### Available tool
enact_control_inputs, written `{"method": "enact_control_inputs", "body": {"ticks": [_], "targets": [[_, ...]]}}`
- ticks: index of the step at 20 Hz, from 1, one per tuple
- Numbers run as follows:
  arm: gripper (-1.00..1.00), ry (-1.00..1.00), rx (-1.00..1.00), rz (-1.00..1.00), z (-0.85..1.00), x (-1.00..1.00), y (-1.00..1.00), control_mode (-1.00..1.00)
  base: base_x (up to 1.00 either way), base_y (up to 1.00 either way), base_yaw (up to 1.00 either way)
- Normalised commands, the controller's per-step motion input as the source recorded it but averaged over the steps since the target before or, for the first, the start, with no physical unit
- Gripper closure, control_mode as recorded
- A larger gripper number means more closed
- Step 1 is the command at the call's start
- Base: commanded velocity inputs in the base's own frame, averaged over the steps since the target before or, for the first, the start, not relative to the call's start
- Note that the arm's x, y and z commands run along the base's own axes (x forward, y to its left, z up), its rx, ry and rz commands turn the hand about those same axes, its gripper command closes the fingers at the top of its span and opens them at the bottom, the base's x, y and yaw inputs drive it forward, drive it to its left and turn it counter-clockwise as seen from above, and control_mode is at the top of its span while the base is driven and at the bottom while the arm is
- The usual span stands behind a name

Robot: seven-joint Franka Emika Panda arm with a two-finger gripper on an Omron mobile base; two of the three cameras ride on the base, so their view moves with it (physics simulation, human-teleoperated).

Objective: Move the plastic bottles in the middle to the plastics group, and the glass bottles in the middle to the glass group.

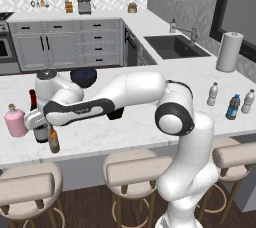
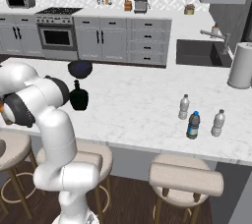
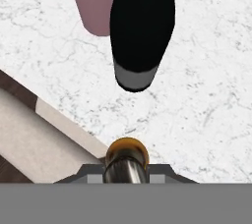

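Two clear bottles, one blue bottle, one flask.

Between the dark fingertips sits an amber-brown beer bottle with what looks like a gold cap. Beyond the fingers stand a pink bottle and a black wine bottle with a grey band, on white, grey-veined marble counter.

No readable text, brand, number or sign anywhere, dark blue label on the blue-tinted water bottle too small to make out, grey label on the wine bottle blank, microwave front unmarked
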Motion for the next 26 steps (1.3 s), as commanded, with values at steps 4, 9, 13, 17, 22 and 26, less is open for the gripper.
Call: {"method": "enact_control_inputs", "body": {"ticks": [4, 9, 13, 17, 22, 26], "targets": [[1.00, 0.00, 0.00, 0.00, -0.10, 0.00, 0.00, -1.00, 0.00, 0.00, 0.00], [1.00, 0.00, 0.00, 0.00, -0.02, 0.10, 0.00, -1.00, 0.00, 0.00, 0.00], [1.00, -0.01, 0.00, 0.00, 0.01, 0.21, 0.00, -1.00, 0.00, 0.00, 0.00], [1.00, 0.00, 0.00, 0.00, 0.00, 0.24, 0.00, -1.00, 0.00, 0.00, 0.00], [1.00, 0.00, 0.00, 0.00, -0.12, 0.00, 0.00, -1.00, 0.00, 0.00, 0.00], [1.00, 0.00, 0.00, 0.00, -0.20, 0.00, 0.00, -1.00, 0.00, 0.00, 0.00]]}}
